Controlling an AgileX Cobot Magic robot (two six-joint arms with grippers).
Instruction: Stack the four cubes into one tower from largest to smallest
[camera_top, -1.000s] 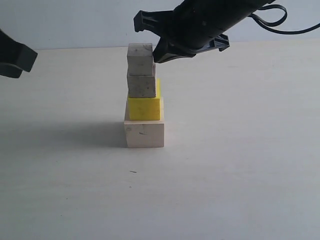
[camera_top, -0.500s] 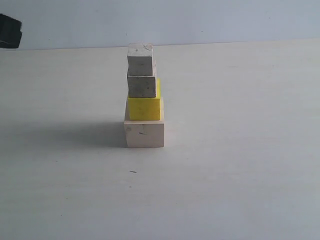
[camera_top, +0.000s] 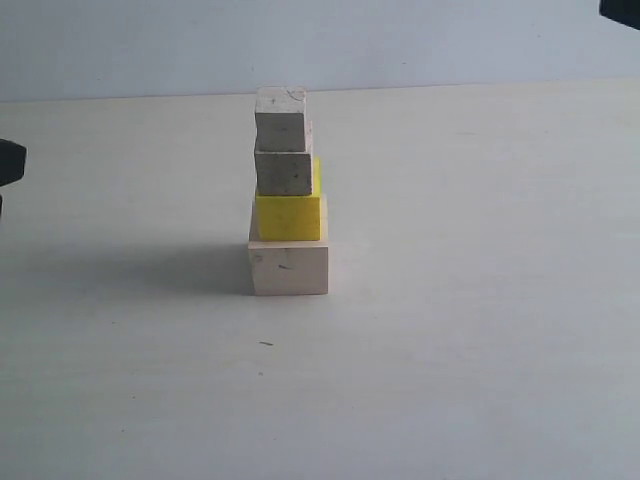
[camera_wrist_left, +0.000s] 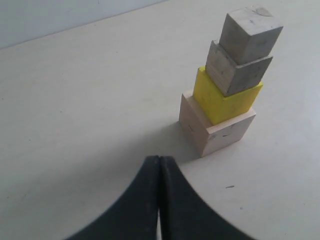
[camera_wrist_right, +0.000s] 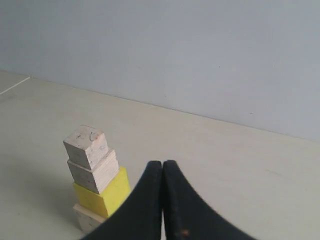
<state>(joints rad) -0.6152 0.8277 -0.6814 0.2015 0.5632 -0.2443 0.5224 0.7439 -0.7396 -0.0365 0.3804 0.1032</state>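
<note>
I see the tower (camera_top: 288, 190) standing near the middle of the surface (camera_top: 480, 300), a little toward its left edge. The big pale cube (camera_top: 289, 268) is at the bottom, touching the surface. The yellow cube (camera_top: 288, 216) sits on it. The bigger small cube (camera_top: 283, 171) sits on the yellow one, and the smallest cube (camera_top: 280, 117) is on top. All four are stacked from big to little, so I think the building part is done.

My left end effector (camera_wrist_left: 159, 165) has its two fingers pressed together and holds nothing. My right end effector (camera_wrist_right: 162, 167) is the same: fingers together, nothing in them. Both are well apart from the tower.

The cubes are not lined up neatly. The yellow cube does not sit in the middle of the big one, and the two small cubes look turned a bit. So I think a small bump could tip the top ones off.

The job now is just to leave it alone. If I move an arm, I should move it slowly and away from the tower, not over it. I should not bump the surface either.
</note>
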